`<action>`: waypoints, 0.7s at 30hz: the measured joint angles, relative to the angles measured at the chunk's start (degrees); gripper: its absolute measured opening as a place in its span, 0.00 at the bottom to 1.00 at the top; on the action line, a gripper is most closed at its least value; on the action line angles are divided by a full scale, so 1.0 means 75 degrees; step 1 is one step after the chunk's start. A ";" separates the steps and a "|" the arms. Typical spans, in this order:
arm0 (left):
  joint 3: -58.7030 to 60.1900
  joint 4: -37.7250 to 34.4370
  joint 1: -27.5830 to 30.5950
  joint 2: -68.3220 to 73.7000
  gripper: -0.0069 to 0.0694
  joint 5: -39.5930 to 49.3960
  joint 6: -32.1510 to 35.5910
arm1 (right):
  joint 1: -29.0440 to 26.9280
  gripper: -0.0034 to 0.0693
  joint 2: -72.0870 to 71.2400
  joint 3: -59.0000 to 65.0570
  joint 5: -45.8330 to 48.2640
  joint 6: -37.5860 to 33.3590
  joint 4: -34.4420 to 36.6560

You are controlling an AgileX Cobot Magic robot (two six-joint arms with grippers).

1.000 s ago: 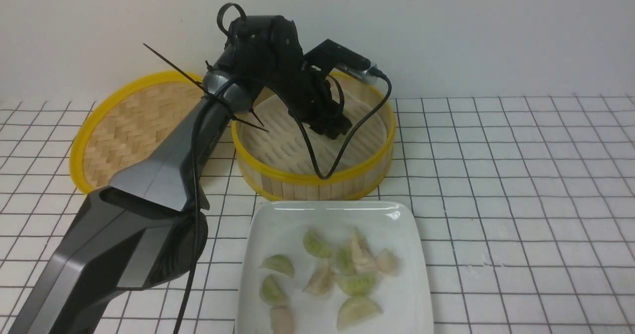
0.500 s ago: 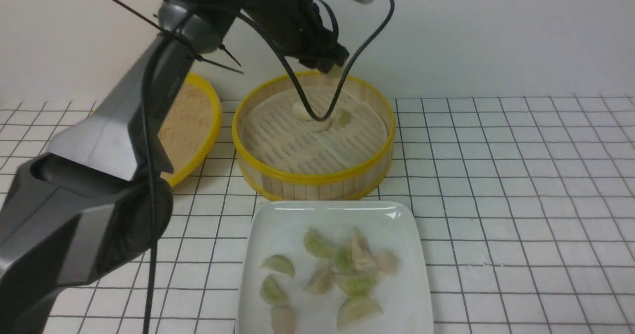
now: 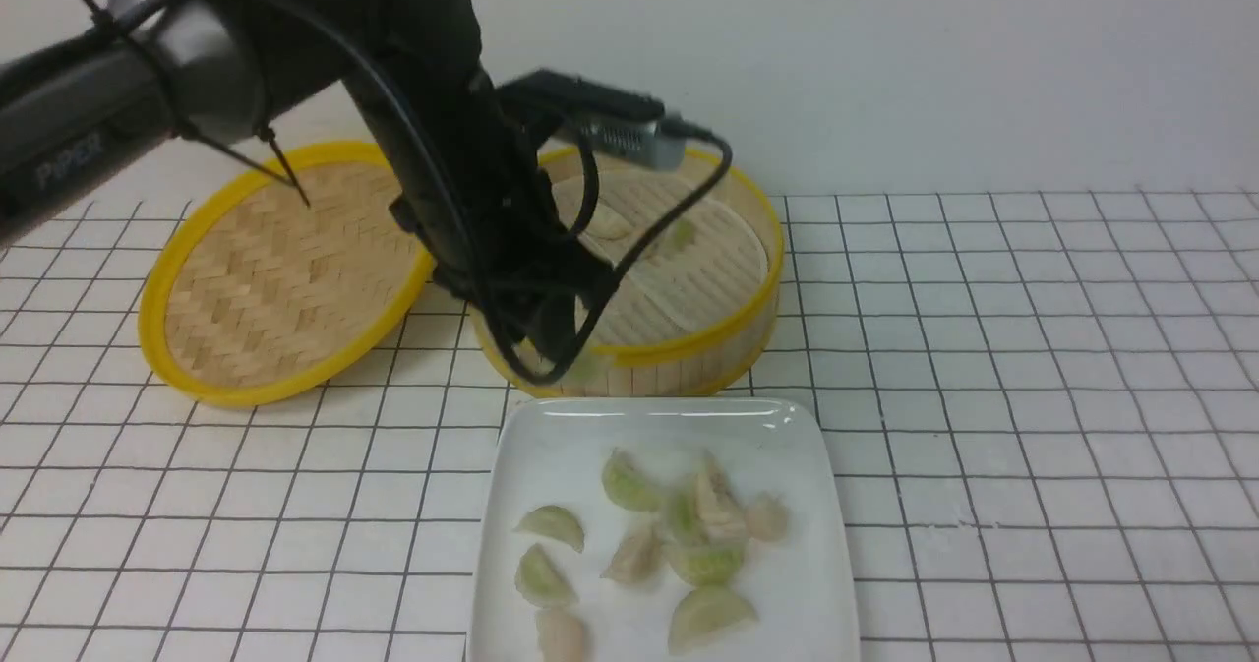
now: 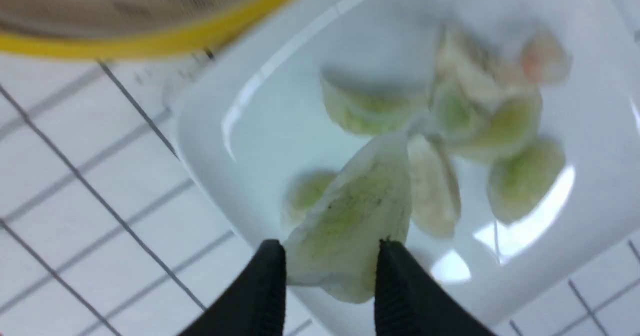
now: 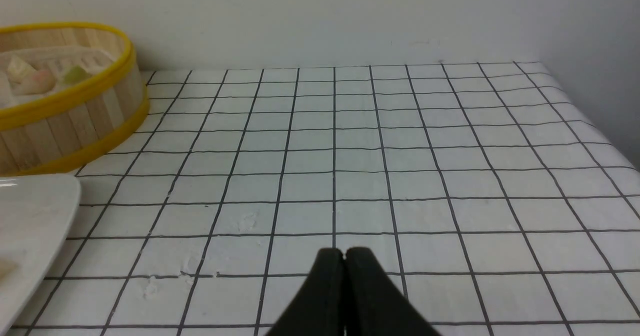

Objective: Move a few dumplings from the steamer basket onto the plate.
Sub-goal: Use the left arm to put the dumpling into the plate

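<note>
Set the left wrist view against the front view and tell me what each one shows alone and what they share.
Left wrist only: the left gripper pinching a green dumpling. Front only: the woven lid and the dumplings left in the basket. Both: the white plate with its pile of dumplings, and the basket's yellow rim.

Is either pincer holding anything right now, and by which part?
The left pincer grips a pale green dumpling by one end, pinched from both sides. The right pincer is shut on nothing.
</note>
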 joint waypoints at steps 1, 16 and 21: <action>0.0265 -0.0019 -0.0049 -0.0038 0.36 -0.0019 0.0053 | 0.0000 0.03 0.0000 0.0000 0.0000 0.0000 0.0000; 0.1010 0.0032 -0.0202 0.0459 0.58 -0.1629 0.0275 | 0.0000 0.03 0.0000 0.0000 0.0000 0.0000 0.0000; 0.0262 0.0090 -0.0182 0.0478 0.74 -0.2355 -0.0148 | 0.0000 0.03 0.0000 0.0000 0.0000 0.0000 0.0000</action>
